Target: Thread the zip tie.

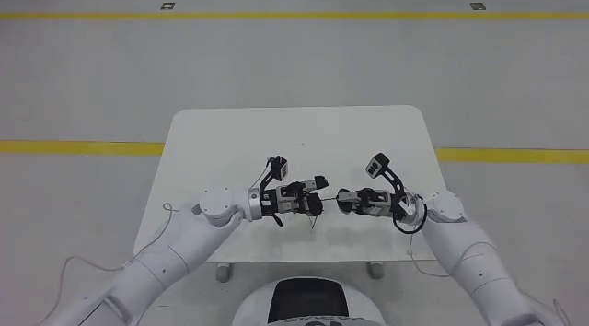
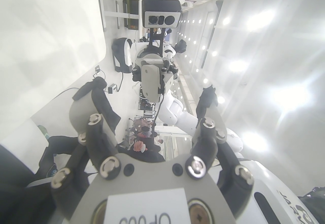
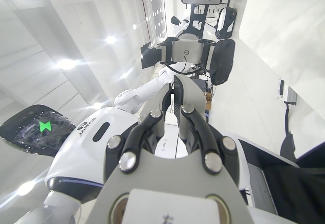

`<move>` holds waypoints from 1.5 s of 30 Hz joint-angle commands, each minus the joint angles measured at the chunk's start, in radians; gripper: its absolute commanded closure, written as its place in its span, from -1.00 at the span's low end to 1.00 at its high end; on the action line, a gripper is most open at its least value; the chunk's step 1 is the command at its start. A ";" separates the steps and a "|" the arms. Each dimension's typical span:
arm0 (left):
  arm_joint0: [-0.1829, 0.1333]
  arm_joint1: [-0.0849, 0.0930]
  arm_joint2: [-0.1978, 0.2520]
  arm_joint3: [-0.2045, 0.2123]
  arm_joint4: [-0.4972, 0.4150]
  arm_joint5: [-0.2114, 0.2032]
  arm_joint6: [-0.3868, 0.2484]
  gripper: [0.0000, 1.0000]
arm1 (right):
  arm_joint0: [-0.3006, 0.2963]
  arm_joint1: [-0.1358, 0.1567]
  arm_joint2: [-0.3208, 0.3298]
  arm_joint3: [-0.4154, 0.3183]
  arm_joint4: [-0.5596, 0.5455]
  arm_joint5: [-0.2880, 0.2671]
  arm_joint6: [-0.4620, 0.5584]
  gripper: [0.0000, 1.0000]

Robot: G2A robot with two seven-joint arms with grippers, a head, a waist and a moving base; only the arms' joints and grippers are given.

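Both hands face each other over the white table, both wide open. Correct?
Not quite. Only the left hand is wide open; the right hand has its fingers shut together, as the right wrist view shows. They do face each other over the white table.

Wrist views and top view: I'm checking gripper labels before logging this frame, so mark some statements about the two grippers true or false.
1. The fingers of the left gripper are spread wide. True.
2. The right gripper is wide open. False: its fingers are closed, apparently on the thin black zip tie.
3. The two grippers face each other tip to tip above the white table. True.
4. The grippers touch each other. False: the top view shows a small gap between them.
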 commanded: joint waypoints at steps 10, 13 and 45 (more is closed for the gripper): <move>0.002 -0.005 -0.004 -0.005 0.003 0.000 -0.014 -0.56 | 0.001 0.000 -0.009 -0.002 -0.002 -0.001 -0.001 1.00; 0.002 -0.006 -0.005 -0.005 0.004 0.000 -0.018 -0.46 | 0.004 -0.001 -0.011 0.000 -0.001 -0.002 -0.004 1.00; 0.005 -0.017 -0.013 0.002 0.005 0.003 -0.059 0.16 | 0.014 -0.003 -0.024 0.016 0.012 -0.020 -0.011 1.00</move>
